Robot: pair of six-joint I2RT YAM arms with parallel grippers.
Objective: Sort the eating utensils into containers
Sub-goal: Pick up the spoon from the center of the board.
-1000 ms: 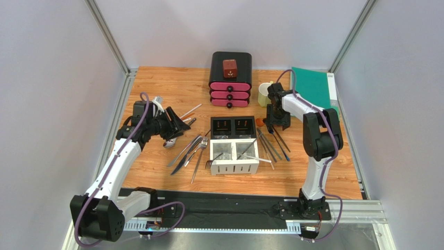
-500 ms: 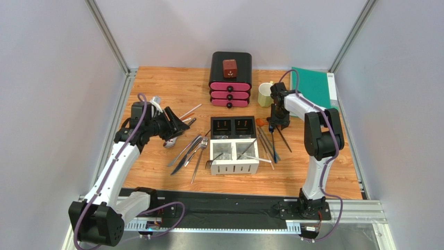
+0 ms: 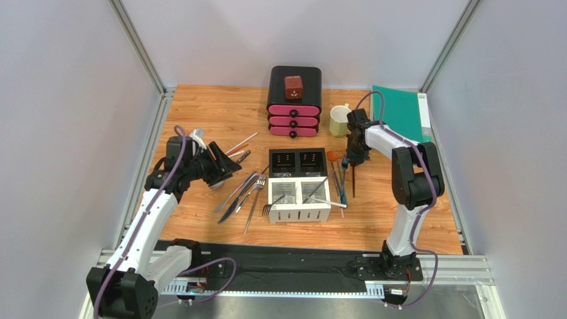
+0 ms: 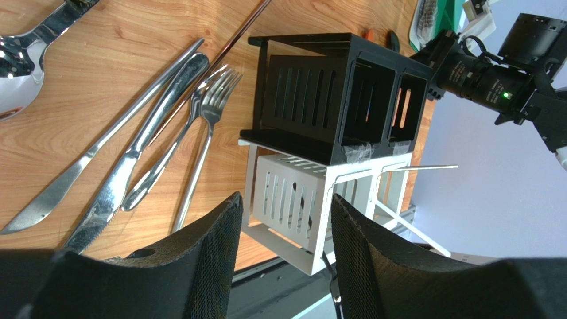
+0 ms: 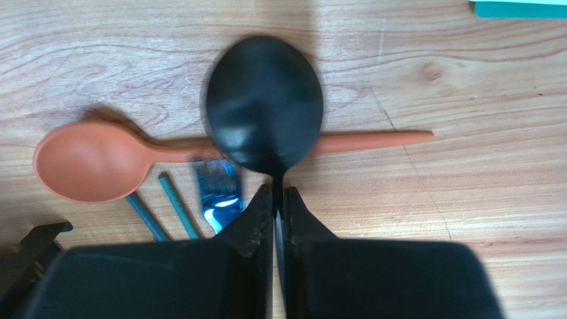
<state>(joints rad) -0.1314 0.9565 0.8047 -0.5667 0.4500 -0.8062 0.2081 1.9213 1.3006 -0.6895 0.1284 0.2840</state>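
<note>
The wooden table (image 3: 199,113) has both arms working over it. The left arm (image 3: 150,206) runs from its near-left base up the left side. Its wrist is turned right, so the left gripper (image 3: 225,164) points across at the caddy (image 3: 299,214). Its fingers (image 4: 213,239) stand wide apart with nothing between them.

The right arm (image 3: 407,169) rises from the near-right base, folds at the elbow and reaches far and left. The right gripper (image 3: 353,154) points down just right of the caddy's black compartments, near the pale mug (image 3: 338,121). Its fingers are clamped together on the thin handle of a black spoon (image 5: 264,106).

Silver forks and knives (image 3: 243,194) lie loose on the wood left of the caddy, and thin sticks (image 3: 341,183) lie just right of it.

The black spoon's bowl is blurred and covers part of the orange spoon (image 5: 93,163); whether they touch I cannot tell. Much of its handle sticks out past the fingers toward the near side. A silver spoon (image 4: 16,66) is cut off at the left wrist view's edge.
</note>
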